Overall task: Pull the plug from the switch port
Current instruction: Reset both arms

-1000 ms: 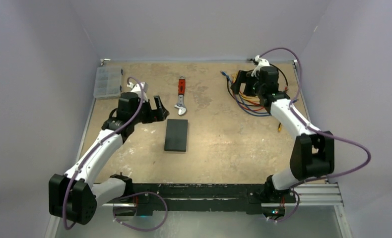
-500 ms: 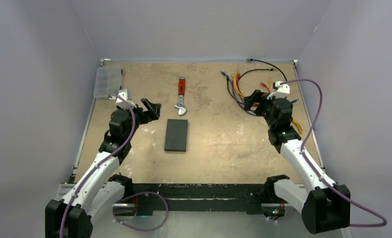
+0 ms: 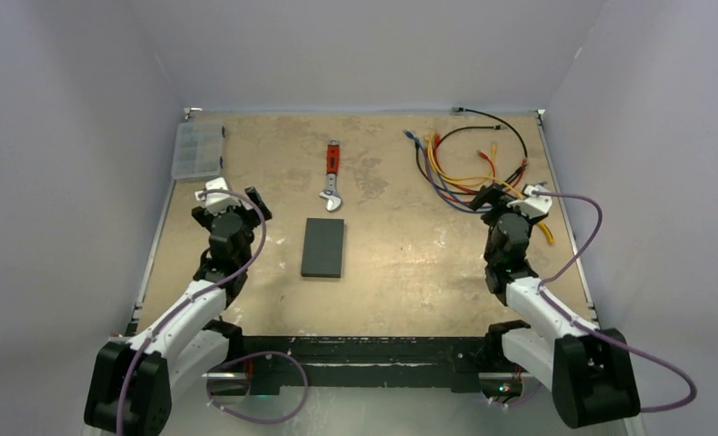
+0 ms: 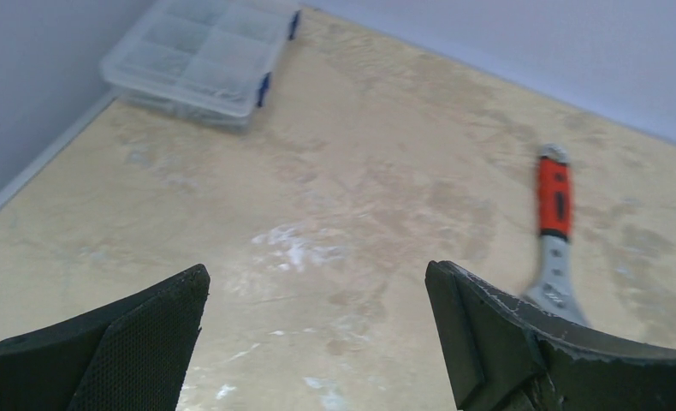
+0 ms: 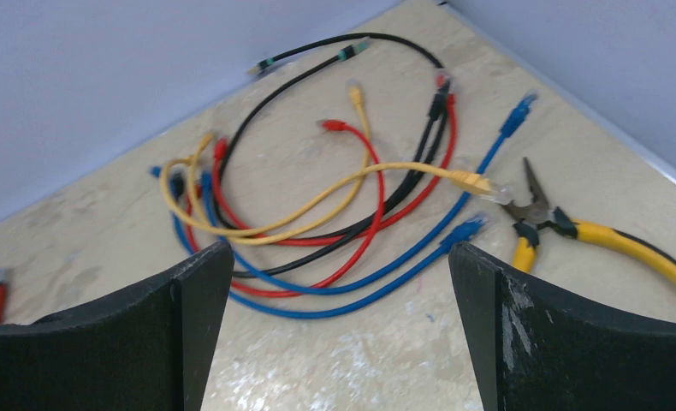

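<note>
Plain pale walls, scuffed tan table [image 3: 401,263]. Switch [image 3: 324,247] flat, centre-left, no cord seen in it. Cables [image 3: 455,168] heaped far right, well apart: plug likely out. Left end effector [image 4: 317,282], right end effector [image 5: 341,257] spread wide, empty, held out above the table, still moving.

- The white-shelled left arm [image 3: 187,304] has slim white links set between bulky black joint housings.
- The white-shelled right arm [image 3: 542,304] is built the same way, with a large black block at its lowest joint.
- A thin purple cable [image 3: 264,222] runs in loose loops along each arm.
- The matte black two-finger left end effector [image 4: 317,282] has wedge-shaped fingers, one with a finely dimpled pad and the other scuffed pale.
- The matte black two-finger right end effector [image 5: 341,257] shows whitish scratches along one finger's edge.
</note>
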